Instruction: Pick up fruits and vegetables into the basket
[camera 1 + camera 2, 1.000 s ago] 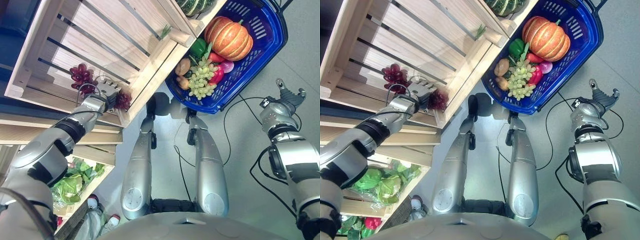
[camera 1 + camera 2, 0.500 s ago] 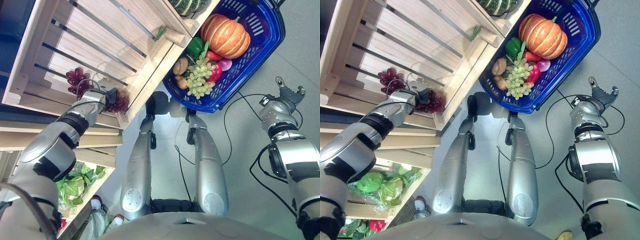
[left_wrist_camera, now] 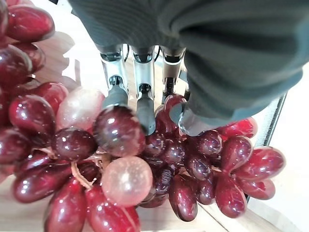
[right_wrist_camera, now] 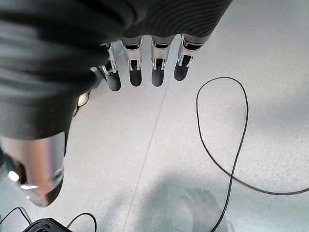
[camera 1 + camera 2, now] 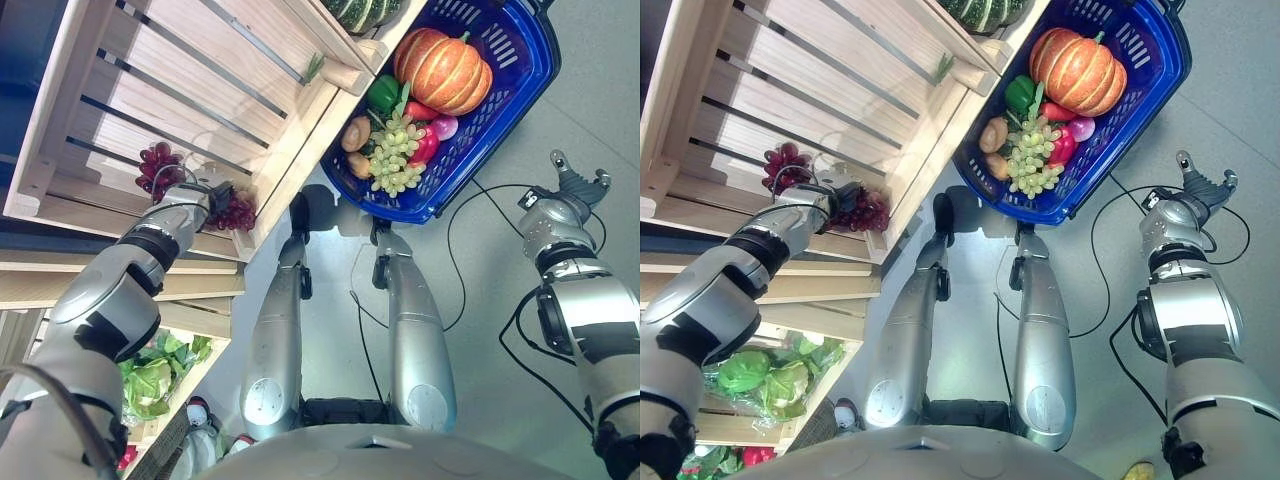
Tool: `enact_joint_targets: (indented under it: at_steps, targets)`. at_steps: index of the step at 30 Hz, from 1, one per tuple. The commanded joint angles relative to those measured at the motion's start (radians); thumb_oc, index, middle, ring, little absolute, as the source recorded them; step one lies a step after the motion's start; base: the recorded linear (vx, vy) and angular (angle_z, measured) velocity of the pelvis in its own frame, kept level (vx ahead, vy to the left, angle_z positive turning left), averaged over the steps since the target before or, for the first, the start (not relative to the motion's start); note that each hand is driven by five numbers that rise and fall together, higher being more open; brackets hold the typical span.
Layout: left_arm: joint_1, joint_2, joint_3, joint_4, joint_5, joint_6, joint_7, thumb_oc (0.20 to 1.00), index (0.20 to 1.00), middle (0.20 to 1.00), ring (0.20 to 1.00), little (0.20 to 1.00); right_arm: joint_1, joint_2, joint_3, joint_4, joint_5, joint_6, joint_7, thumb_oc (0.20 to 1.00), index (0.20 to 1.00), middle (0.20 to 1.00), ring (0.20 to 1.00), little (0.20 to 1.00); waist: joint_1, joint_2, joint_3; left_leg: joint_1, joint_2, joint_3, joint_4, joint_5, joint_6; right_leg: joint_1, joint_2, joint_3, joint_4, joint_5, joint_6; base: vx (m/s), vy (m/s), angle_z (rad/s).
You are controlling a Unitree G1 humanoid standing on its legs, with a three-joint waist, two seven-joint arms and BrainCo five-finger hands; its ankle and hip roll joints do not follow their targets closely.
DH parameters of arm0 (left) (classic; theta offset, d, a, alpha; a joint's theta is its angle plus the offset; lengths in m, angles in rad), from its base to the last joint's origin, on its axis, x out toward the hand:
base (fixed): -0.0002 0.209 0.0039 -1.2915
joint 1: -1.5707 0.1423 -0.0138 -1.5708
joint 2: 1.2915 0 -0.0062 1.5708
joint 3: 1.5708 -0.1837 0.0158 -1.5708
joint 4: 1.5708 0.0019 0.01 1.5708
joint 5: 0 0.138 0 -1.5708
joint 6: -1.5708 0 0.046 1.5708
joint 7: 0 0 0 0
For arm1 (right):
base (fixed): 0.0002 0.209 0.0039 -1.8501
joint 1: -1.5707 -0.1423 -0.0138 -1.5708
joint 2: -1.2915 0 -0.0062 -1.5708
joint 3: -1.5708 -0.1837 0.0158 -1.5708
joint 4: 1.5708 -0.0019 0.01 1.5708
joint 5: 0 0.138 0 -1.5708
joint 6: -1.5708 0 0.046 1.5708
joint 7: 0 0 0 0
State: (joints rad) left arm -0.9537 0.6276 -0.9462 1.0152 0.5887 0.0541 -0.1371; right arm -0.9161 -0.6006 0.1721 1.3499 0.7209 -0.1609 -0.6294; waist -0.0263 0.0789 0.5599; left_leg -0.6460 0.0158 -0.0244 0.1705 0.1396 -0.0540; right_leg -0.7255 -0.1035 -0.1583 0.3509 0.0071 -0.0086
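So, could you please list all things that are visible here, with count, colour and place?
red grapes: two bunches, dark red, in the wooden crate, one at the left hand
crate: one, pale wood, upper left
basket: one, blue, on the floor, top centre
pumpkin: one, orange, in the basket
green grapes: one bunch, in the basket
pepper: one, green, in the basket
potatoes: two, brown, at the basket's edge
squash: one, dark green striped, top, beside the basket
lettuce: green, lower shelf, bottom left
left hand: fingers curled into a red bunch
right hand: fingers straight, over bare floor
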Motion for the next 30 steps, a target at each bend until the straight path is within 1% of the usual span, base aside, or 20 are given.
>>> enact_joint_targets:
  at_steps: [1, 2, 6, 7, 8, 11, 15, 20, 22, 24, 25, 26, 28, 29, 30]
  targets:
    - [0.157, -0.004, 0.026, 0.147, -0.004, -0.028, -0.026, 0.752, 0.752, 0.752, 0.752, 0.752, 0.049, -0.024, 0.001, -0.019, -0.026, -0.012, -0.032, 1.0, 1.0, 1.0, 1.0, 1.0, 0.024, -0.022, -0.04, -0.002, -0.05, 0.04, 0.084, -0.124, 0.017, 0.055, 0.037, 0.011, -0.06, 0.021, 0.101, 0.0, 0.0, 0.0]
    - [0.154, -0.005, 0.027, 0.146, -0.019, -0.027, -0.029, 1.0, 1.0, 1.0, 1.0, 1.0, 0.048, -0.022, 0.002, -0.02, -0.027, -0.011, -0.035, 1.0, 1.0, 1.0, 1.0, 1.0, 0.024, -0.022, -0.04, -0.004, -0.05, 0.039, 0.084, -0.123, 0.017, 0.054, 0.038, 0.012, -0.06, 0.021, 0.101, 0.0, 0.0, 0.0]
    - [0.154, -0.007, 0.028, 0.145, -0.006, -0.03, -0.062, 1.0, 1.0, 1.0, 1.0, 1.0, 0.05, -0.021, 0.0, -0.026, -0.029, -0.01, -0.035, 1.0, 1.0, 1.0, 1.0, 1.0, 0.023, -0.022, -0.04, -0.001, -0.049, 0.039, 0.083, -0.125, 0.017, 0.056, 0.039, 0.012, -0.059, 0.019, 0.1, 0.0, 0.0, 0.0]
    - [0.151, -0.005, 0.025, 0.145, -0.008, -0.03, -0.074, 1.0, 1.0, 1.0, 1.0, 1.0, 0.047, -0.021, -0.001, -0.026, -0.028, -0.01, -0.035, 1.0, 1.0, 1.0, 1.0, 1.0, 0.023, -0.022, -0.04, -0.007, -0.05, 0.039, 0.08, -0.116, 0.018, 0.05, 0.038, 0.012, -0.062, 0.027, 0.1, 0.0, 0.0, 0.0]
    - [0.155, -0.006, 0.021, 0.146, -0.005, -0.033, -0.083, 1.0, 1.0, 1.0, 1.0, 1.0, 0.049, -0.02, 0.0, -0.025, -0.028, -0.011, -0.034, 1.0, 1.0, 1.0, 1.0, 1.0, 0.023, -0.022, -0.04, -0.001, -0.049, 0.039, 0.084, -0.125, 0.018, 0.056, 0.039, 0.012, -0.057, 0.019, 0.1, 0.0, 0.0, 0.0]
    - [0.155, -0.009, 0.011, 0.148, 0.001, -0.044, -0.099, 1.0, 1.0, 1.0, 1.0, 1.0, 0.047, -0.017, 0.004, -0.023, -0.024, -0.013, -0.033, 1.0, 1.0, 1.0, 1.0, 1.0, 0.024, -0.022, -0.04, 0.002, -0.05, 0.038, 0.086, -0.127, 0.019, 0.06, 0.038, 0.011, -0.057, 0.018, 0.1, 0.0, 0.0, 0.0]
    - [0.146, -0.006, 0.001, 0.141, 0.011, -0.042, -0.145, 1.0, 1.0, 1.0, 1.0, 1.0, 0.039, -0.015, 0.005, -0.024, -0.027, -0.01, -0.036, 1.0, 1.0, 1.0, 1.0, 1.0, 0.023, -0.023, -0.04, 0.005, -0.05, 0.039, 0.088, -0.129, 0.018, 0.064, 0.037, 0.011, -0.058, 0.018, 0.1, 0.0, 0.0, 0.0]
    - [0.14, -0.002, -0.004, 0.13, 0.016, -0.04, -0.168, 1.0, 1.0, 1.0, 1.0, 1.0, 0.04, -0.012, 0.003, -0.021, -0.025, 0.0, -0.031, 1.0, 1.0, 1.0, 1.0, 1.0, 0.024, -0.022, -0.04, 0.008, -0.05, 0.038, 0.088, -0.13, 0.018, 0.067, 0.035, 0.009, -0.057, 0.017, 0.101, 0.0, 0.0, 0.0]
    - [0.131, 0.003, -0.006, 0.117, 0.022, -0.034, -0.208, 1.0, 1.0, 1.0, 1.0, 1.0, 0.045, -0.008, 0.0, -0.019, -0.018, 0.022, -0.02, 1.0, 1.0, 1.0, 1.0, 1.0, 0.023, -0.022, -0.04, 0.006, -0.052, 0.037, 0.089, -0.13, 0.019, 0.066, 0.036, 0.009, -0.059, 0.018, 0.1, 0.0, 0.0, 0.0]
    - [0.128, 0.006, -0.013, 0.108, 0.015, -0.026, -0.229, 1.0, 1.0, 1.0, 1.0, 1.0, 0.047, -0.004, -0.001, -0.015, -0.012, 0.022, -0.018, 1.0, 1.0, 1.0, 1.0, 1.0, 0.022, -0.022, -0.04, 0.001, -0.053, 0.037, 0.086, -0.123, 0.019, 0.061, 0.034, 0.007, -0.062, 0.026, 0.1, 0.0, 0.0, 0.0]
    - [0.128, 0.006, -0.016, 0.102, 0.013, -0.02, -0.247, 1.0, 1.0, 1.0, 1.0, 1.0, 0.052, -0.002, -0.001, -0.012, -0.01, 0.022, -0.019, 1.0, 1.0, 1.0, 1.0, 1.0, 0.023, -0.022, -0.04, 0.006, -0.053, 0.036, 0.09, -0.132, 0.019, 0.065, 0.035, 0.008, -0.059, 0.019, 0.101, 0.0, 0.0, 0.0]
    - [0.124, 0.008, -0.018, 0.099, 0.027, -0.02, -0.267, 1.0, 1.0, 1.0, 1.0, 1.0, 0.052, -0.004, -0.003, -0.006, -0.007, 0.023, -0.017, 1.0, 1.0, 1.0, 1.0, 1.0, 0.022, -0.021, -0.04, 0.0, -0.054, 0.035, 0.087, -0.124, 0.019, 0.06, 0.034, 0.007, -0.064, 0.028, 0.1, 0.0, 0.0, 0.0]
    - [0.129, 0.011, -0.027, 0.093, 0.02, -0.014, -0.29, 1.0, 1.0, 1.0, 1.0, 1.0, 0.064, -0.003, -0.005, -0.004, -0.004, 0.017, -0.014, 1.0, 1.0, 1.0, 1.0, 1.0, 0.021, -0.021, -0.04, 0.006, -0.054, 0.035, 0.091, -0.133, 0.02, 0.066, 0.034, 0.008, -0.06, 0.02, 0.101, 0.0, 0.0, 0.0]
    - [0.125, 0.012, -0.03, 0.091, 0.028, -0.011, -0.3, 1.0, 1.0, 1.0, 1.0, 1.0, 0.065, -0.002, -0.006, -0.002, -0.003, 0.013, -0.014, 1.0, 1.0, 1.0, 1.0, 1.0, 0.02, -0.02, -0.04, -0.001, -0.055, 0.035, 0.089, -0.125, 0.02, 0.06, 0.033, 0.008, -0.063, 0.028, 0.1, 0.0, 0.0, 0.0]
    - [0.126, 0.012, -0.037, 0.088, 0.038, -0.007, -0.313, 1.0, 1.0, 1.0, 1.0, 1.0, 0.069, -0.001, -0.005, 0.0, -0.002, 0.009, -0.014, 1.0, 1.0, 1.0, 1.0, 1.0, 0.02, -0.019, -0.04, 0.005, -0.054, 0.035, 0.092, -0.134, 0.02, 0.065, 0.033, 0.009, -0.06, 0.021, 0.102, 0.0, 0.0, 0.0]
